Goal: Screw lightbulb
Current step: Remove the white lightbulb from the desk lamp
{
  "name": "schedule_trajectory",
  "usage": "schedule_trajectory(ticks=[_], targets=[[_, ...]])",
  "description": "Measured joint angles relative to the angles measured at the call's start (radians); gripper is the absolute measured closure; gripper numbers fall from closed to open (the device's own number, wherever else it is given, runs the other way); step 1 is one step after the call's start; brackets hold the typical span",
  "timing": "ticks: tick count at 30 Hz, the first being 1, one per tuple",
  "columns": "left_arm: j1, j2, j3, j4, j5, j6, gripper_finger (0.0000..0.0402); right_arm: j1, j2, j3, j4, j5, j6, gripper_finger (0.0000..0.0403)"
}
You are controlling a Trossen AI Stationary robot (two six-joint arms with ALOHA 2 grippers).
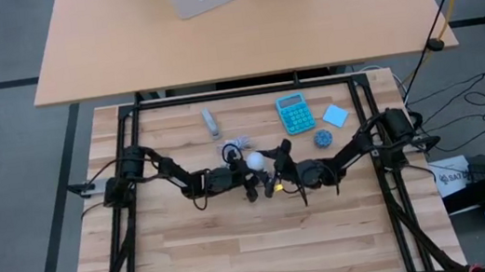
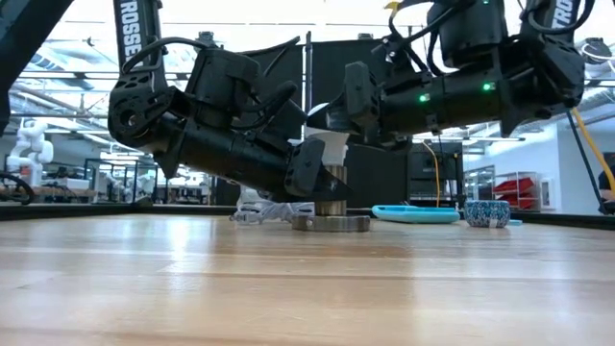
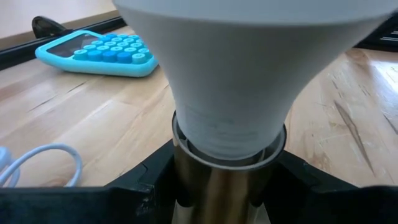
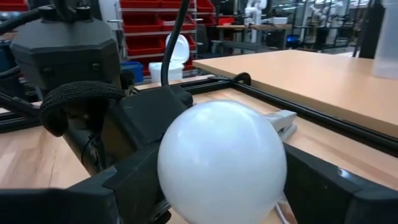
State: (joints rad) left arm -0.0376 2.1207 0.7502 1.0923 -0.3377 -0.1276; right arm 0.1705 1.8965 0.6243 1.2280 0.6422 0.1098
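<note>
Left wrist view: left gripper (image 3: 227, 186) clamps the brass socket (image 3: 217, 193) under the smooth white lightbulb (image 3: 242, 74).

The head of the lightbulb (image 3: 230, 74) is cut off by the top edge in the left wrist view, and the brass socket stem (image 3: 214, 193) under it is cut off by the bottom edge. In the low view the lightbulb is partly hidden behind the left gripper (image 2: 312, 173) and the right gripper (image 2: 357, 101). In the high view the calculator (image 1: 295, 113) keys are too small to be read.
</note>
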Motion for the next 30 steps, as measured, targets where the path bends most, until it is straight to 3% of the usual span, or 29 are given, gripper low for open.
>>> schedule_trajectory(ticks=[3,11,30], targets=[[0.000,0.000,0.000,-0.001,-0.001,-0.004,0.0220,-0.015,0.000,0.000,-0.001,-0.042,0.004,0.0137],[-0.007,-0.001,0.000,-0.012,0.014,0.009,0.0220,-0.041,-0.024,-0.038,-0.010,-0.146,0.006,0.0129],[-0.011,-0.002,0.001,-0.016,0.177,0.068,0.0220,-0.201,-0.183,-0.092,-0.185,-0.738,-0.106,0.0128]])
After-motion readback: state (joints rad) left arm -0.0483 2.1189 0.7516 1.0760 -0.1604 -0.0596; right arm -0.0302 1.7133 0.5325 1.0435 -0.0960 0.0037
